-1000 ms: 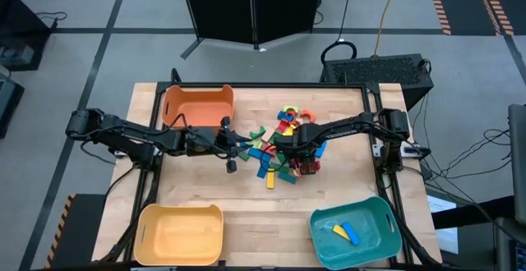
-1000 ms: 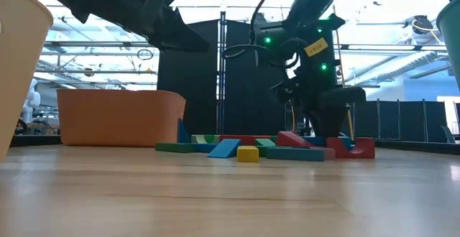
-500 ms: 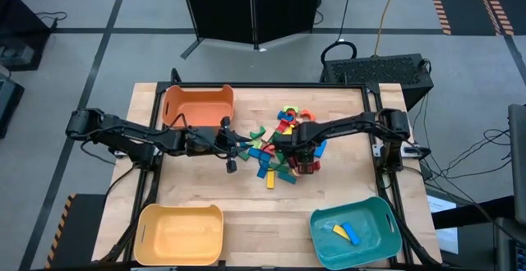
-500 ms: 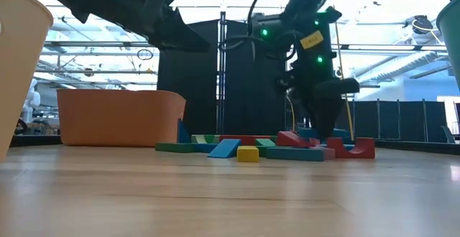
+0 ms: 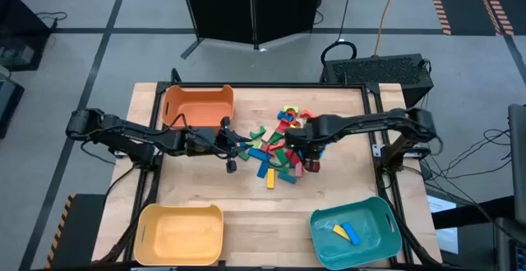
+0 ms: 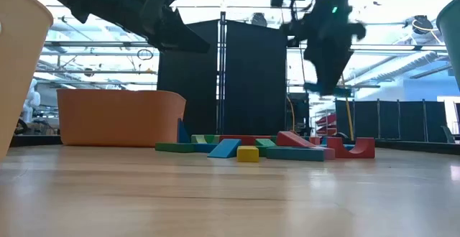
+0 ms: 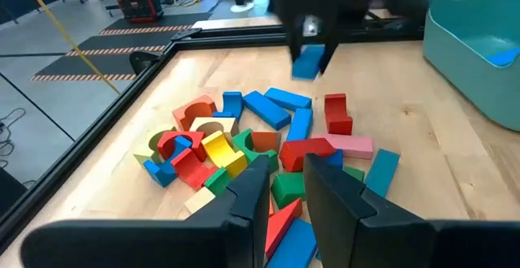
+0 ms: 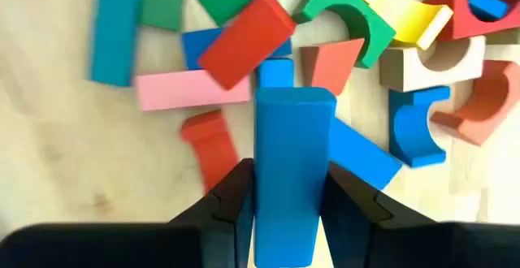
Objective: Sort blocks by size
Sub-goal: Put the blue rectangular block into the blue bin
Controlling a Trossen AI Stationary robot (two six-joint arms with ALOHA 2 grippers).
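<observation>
A pile of small painted blocks (image 5: 275, 152) lies on the wooden table, right of its middle; it also shows in the left wrist view (image 7: 260, 146) and low view (image 6: 266, 149). My right gripper (image 5: 308, 145) hangs above the pile's right part, shut on a blue bar block (image 8: 291, 154), which also shows in the left wrist view (image 7: 309, 61). My left gripper (image 7: 288, 199) hovers open and empty at the pile's left side (image 5: 233, 152). My right gripper pinches the blue bar by its two long sides (image 8: 268, 179) between its two fingers. The fingers come from above, pointing down, and lie across the bar. The bar is lifted clear, well above the pile.
An orange bin (image 5: 197, 107) stands at the far left. A yellow bin (image 5: 181, 234) is at the near left. A teal bin (image 5: 355, 230) at the near right holds a yellow and a blue block. Bare wood lies between the pile and the near bins.
My right gripper has risen straight up from the pile's right part with the blue bar, which is now lifted clear, high above the other blocks. The pile has stayed as it was.
</observation>
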